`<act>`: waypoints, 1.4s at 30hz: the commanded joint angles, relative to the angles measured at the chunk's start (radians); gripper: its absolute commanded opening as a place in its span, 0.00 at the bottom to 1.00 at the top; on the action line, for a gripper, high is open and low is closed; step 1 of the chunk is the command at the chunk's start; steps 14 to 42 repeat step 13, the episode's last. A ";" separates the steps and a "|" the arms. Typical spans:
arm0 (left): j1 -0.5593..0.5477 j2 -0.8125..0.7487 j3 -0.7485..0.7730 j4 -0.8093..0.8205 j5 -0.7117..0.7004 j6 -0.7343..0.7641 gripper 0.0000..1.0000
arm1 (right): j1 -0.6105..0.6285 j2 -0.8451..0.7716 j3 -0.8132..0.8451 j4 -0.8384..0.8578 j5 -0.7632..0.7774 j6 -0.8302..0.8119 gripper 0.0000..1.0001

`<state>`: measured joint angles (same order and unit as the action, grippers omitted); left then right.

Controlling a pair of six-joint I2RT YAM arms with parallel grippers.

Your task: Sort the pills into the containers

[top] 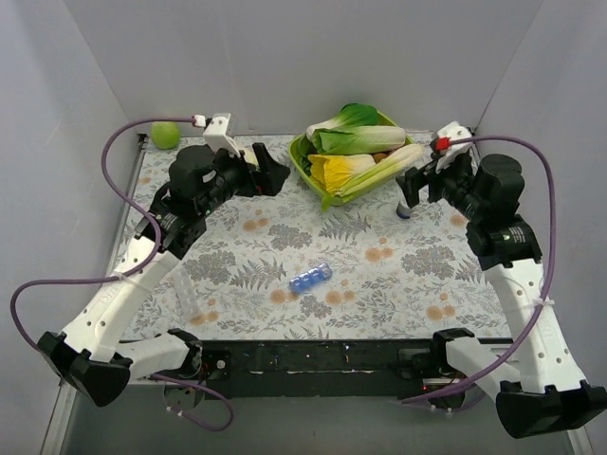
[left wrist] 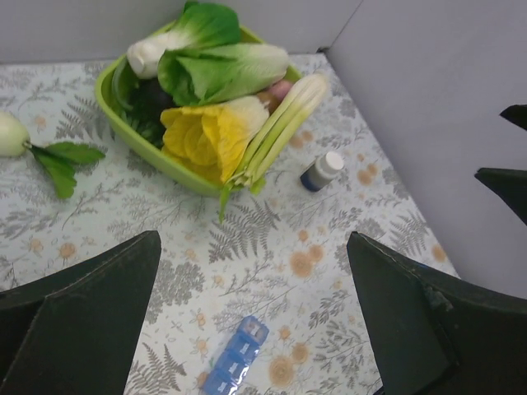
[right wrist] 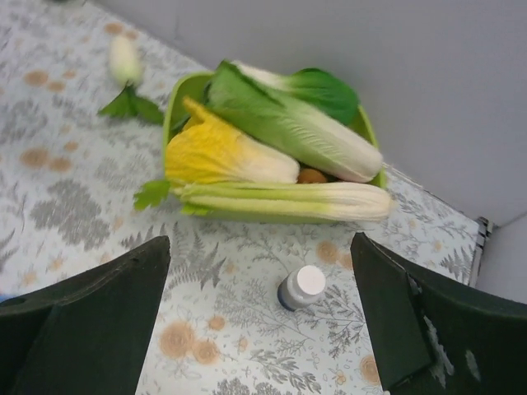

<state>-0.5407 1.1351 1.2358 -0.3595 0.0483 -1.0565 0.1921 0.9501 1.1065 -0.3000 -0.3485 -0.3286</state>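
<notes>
The translucent blue strip pill box (top: 311, 278) lies on the floral mat, centre front; its far end shows at the bottom of the left wrist view (left wrist: 235, 362). A small dark-blue bottle with a white cap (top: 405, 209) stands upright to the right of the bowl, also seen in the left wrist view (left wrist: 321, 171) and the right wrist view (right wrist: 301, 287). No loose pills show. My left gripper (top: 273, 174) (left wrist: 254, 247) is open and empty, high above the mat. My right gripper (top: 410, 187) (right wrist: 259, 251) is open and empty, above and just behind the bottle.
A lime-green bowl (top: 301, 161) (left wrist: 107, 86) (right wrist: 173, 107) heaped with leafy vegetables stands at the back centre. A white radish with leaves (left wrist: 10, 133) (right wrist: 123, 58) lies left of it. A green ball (top: 165, 134) sits in the back left corner. A clear strip (top: 187, 294) lies front left. Grey walls enclose the table.
</notes>
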 commanded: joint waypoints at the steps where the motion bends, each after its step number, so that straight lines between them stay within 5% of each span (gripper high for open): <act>1: -0.002 0.014 0.148 -0.174 -0.028 0.002 0.98 | -0.002 0.073 0.154 -0.097 0.399 0.304 0.98; 9: -0.002 0.005 0.163 -0.171 -0.065 0.055 0.98 | -0.002 0.023 0.165 -0.157 0.577 0.258 0.98; 42: -0.002 0.005 0.154 -0.159 -0.021 0.052 0.98 | -0.002 0.006 0.155 -0.165 0.582 0.249 0.98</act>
